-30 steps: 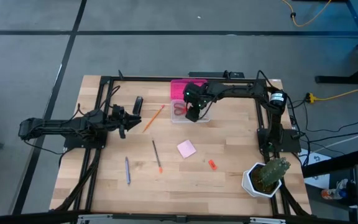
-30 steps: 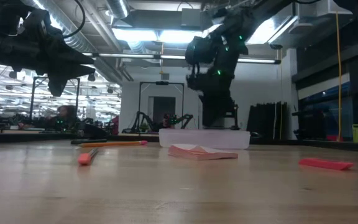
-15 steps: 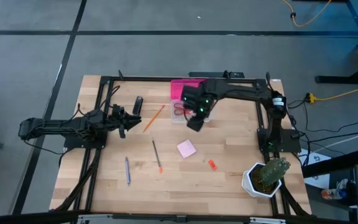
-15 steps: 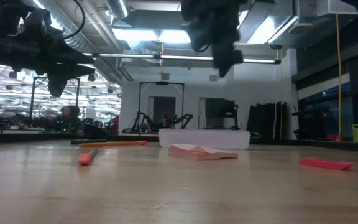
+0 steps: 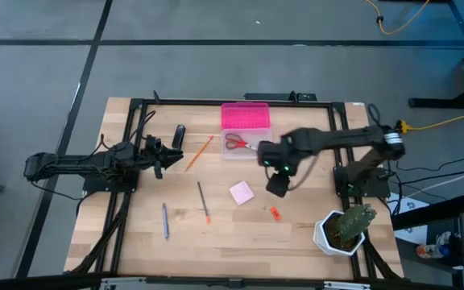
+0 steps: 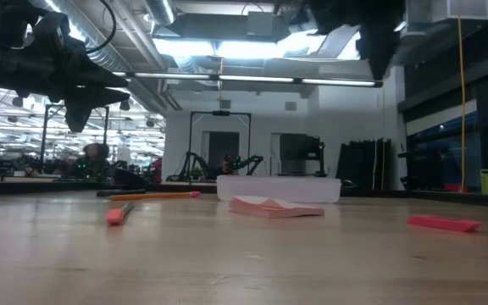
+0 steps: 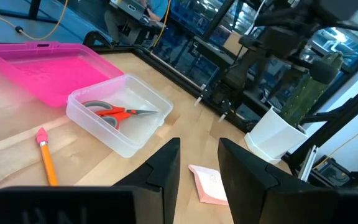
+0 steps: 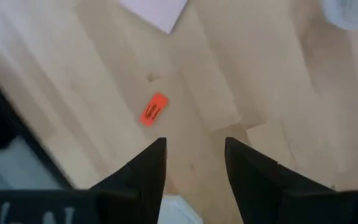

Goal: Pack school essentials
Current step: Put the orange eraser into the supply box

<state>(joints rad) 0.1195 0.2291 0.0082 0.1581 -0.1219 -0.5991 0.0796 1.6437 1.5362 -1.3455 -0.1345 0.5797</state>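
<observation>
While lidless, clear box (image 5: 241,146) holds scissors (image 5: 235,143)

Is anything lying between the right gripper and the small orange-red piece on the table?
Nothing visible. The right gripper hangs open above bare wood, and the orange-red piece lies on open table just ahead of its fingers. The pink notepad sits off to one side.

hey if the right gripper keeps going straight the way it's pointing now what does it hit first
Most likely the bare table. The right gripper is open, empty and aimed down at the wood, with the tiny orange-red piece just off its line, though depth is hard to judge.
</observation>
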